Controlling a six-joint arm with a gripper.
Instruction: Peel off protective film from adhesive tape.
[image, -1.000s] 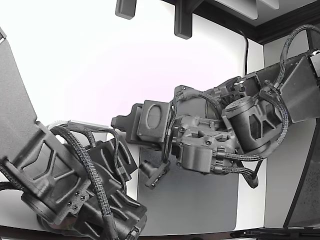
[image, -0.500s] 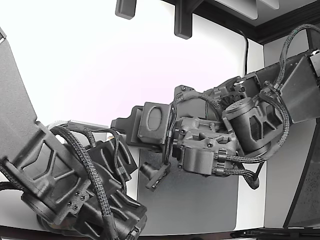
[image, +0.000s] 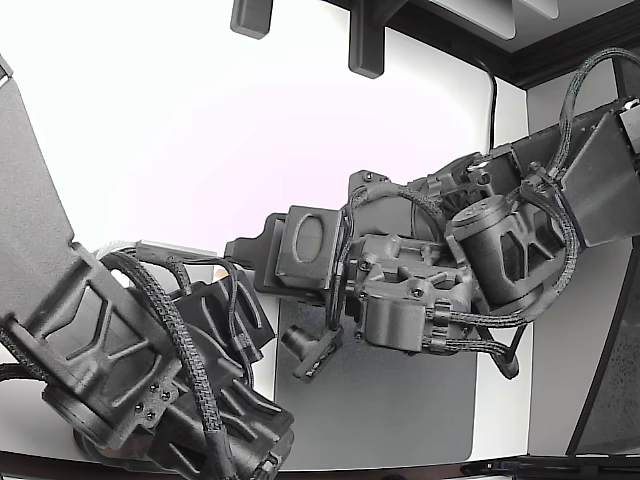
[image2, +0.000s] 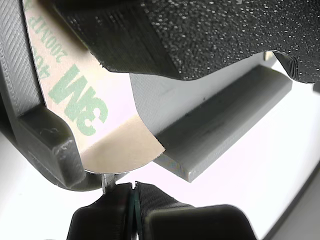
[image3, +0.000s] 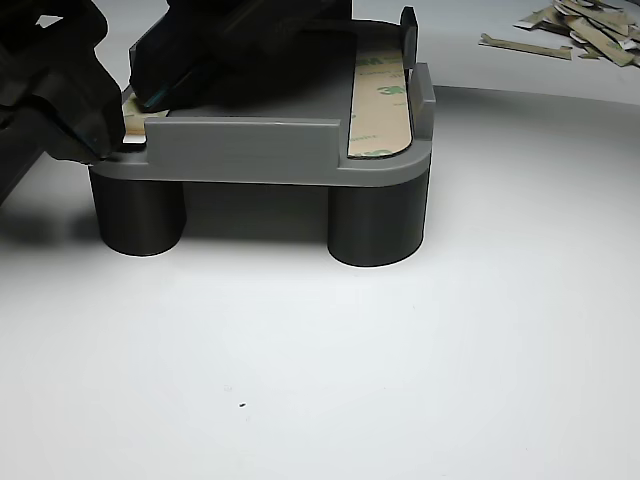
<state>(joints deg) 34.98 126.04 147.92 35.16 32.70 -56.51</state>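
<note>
In the wrist view a tan protective film (image2: 95, 125) with green 3M print lies on a tape strip in a grey holder (image2: 225, 125). My gripper (image2: 133, 192) has its black fingers pressed together at the film's rounded end, pinching a thin pale tab (image2: 108, 181). In the other view the gripper (image3: 95, 110) covers the holder's (image3: 250, 150) left strip (image3: 133, 103). A second strip (image3: 381, 105) with its film on lies open on the right. In the exterior view the gripper is visible at the end of the arm from the right.
The holder stands on two round legs (image3: 377, 225) on a white table. Several peeled film strips (image3: 580, 25) lie at the far right. In the exterior view a second arm (image: 130, 350) fills the lower left, over a grey mat (image: 400, 400).
The arm carrying my gripper has shifted very slightly to the exterior view's right. The other arm has not moved.
</note>
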